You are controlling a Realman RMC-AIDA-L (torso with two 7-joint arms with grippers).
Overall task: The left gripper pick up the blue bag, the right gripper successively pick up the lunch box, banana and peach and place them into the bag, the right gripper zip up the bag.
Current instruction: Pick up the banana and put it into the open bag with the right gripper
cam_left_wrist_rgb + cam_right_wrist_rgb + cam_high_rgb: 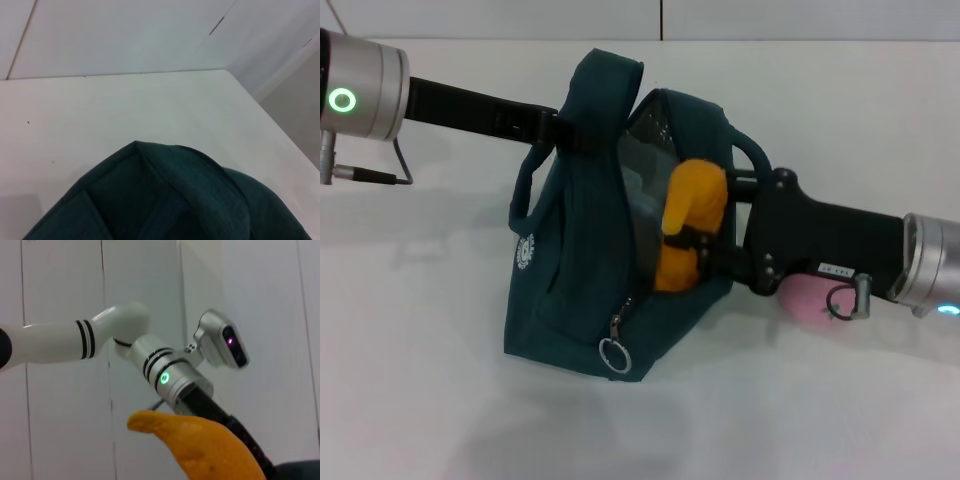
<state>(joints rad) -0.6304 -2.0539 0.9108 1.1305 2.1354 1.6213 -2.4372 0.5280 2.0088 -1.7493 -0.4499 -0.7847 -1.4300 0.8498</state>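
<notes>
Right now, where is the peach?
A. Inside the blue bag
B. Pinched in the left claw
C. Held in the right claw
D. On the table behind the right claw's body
D. The peach lies on the table, partly hidden behind the right claw, which is shut on the banana at the mouth of the blue bag.

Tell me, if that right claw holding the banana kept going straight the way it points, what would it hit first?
Probably the inside of the blue bag. The right gripper, shut on the banana, points into the bag's open mouth toward its silver lining. Depth is unclear from here.
</notes>
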